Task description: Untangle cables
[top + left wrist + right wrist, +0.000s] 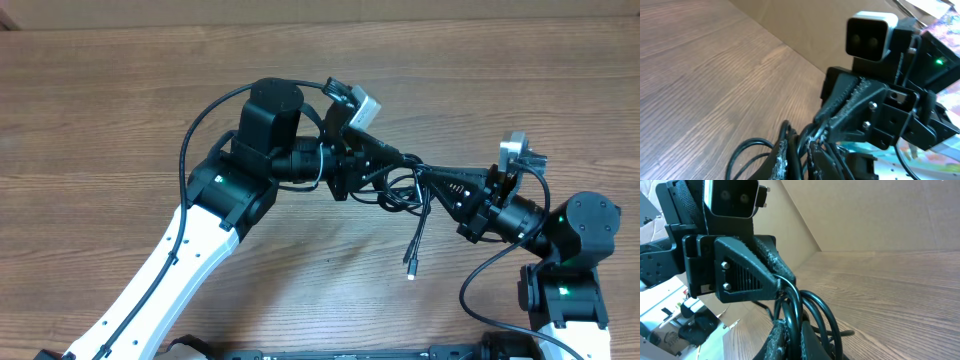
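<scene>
The cables (400,195) are a bundle of thin black loops held above the table between my two grippers. One plug end (411,268) dangles below the bundle. My left gripper (405,160) comes in from the left and is slightly open around strands of the bundle. In the left wrist view its fingers (781,159) stand slightly apart around the cords, and a loop (747,150) hangs out to the left. My right gripper (440,182) meets it tip to tip from the right. The right wrist view shows it (796,340) shut on a cord, with more loops (822,310) curving past.
The wooden table (120,120) stretches bare to the left and back. A cardboard wall (880,215) borders the far edge. Both arms crowd the centre right, and the right arm's base (565,300) stands at the front right corner.
</scene>
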Available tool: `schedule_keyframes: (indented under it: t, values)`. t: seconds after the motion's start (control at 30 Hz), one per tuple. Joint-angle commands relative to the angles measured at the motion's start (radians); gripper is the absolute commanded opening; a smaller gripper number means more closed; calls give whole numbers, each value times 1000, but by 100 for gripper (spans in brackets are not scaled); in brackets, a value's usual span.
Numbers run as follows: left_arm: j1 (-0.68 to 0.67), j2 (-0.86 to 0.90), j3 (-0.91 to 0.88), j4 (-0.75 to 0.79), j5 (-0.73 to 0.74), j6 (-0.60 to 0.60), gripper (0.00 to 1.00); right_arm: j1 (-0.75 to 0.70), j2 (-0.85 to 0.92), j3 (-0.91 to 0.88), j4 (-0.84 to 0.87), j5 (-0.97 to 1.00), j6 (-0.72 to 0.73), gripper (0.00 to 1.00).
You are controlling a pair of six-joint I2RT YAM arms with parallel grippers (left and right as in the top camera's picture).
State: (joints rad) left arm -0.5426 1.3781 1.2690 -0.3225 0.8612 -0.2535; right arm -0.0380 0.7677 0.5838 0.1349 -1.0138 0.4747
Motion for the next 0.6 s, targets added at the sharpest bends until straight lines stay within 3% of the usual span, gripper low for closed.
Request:
schedule_keyframes:
  t: [0.0, 0.47, 0.57]
  values:
    - [-8, -15, 10, -15, 121, 30, 12, -3, -10, 16, 6, 44, 7, 4]
    - [-52, -15, 10, -62, 121, 62, 18, -3, -10, 16, 42, 50, 8, 5]
    - [-51, -15, 10, -53, 89, 67, 4, -3, -10, 16, 35, 36, 7, 5]
